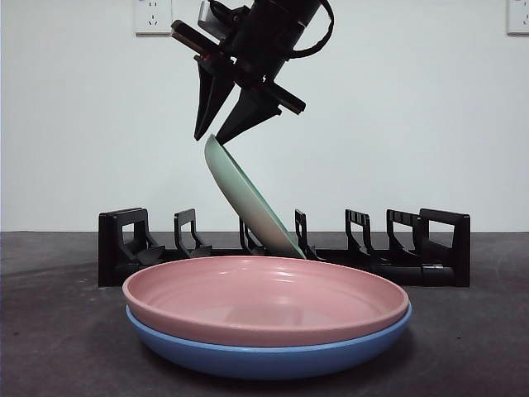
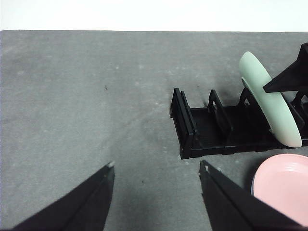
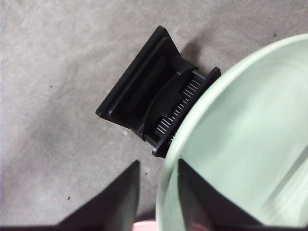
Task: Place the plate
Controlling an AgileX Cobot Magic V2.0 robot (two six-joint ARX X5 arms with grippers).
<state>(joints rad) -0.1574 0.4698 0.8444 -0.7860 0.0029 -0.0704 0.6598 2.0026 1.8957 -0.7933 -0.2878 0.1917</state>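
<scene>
A pale green plate (image 1: 248, 198) (image 2: 269, 106) (image 3: 240, 134) leans tilted in the black dish rack (image 1: 124, 240) (image 2: 202, 130) (image 3: 144, 96), its lower edge down in a middle slot. My right gripper (image 1: 208, 139) (image 3: 158, 162) hangs over the plate's top rim, one jaw on each side. The jaws are open, with a little room left around the rim. Off to the rack's end, my left gripper (image 2: 156, 164) hovers open over bare table with nothing between its jaws.
A pink plate (image 1: 264, 298) (image 2: 284, 183) lies stacked on a blue plate (image 1: 264, 356) on the table in front of the rack. Further rack slots stand on both sides of the green plate. A white wall with power outlets (image 1: 153, 15) rises behind.
</scene>
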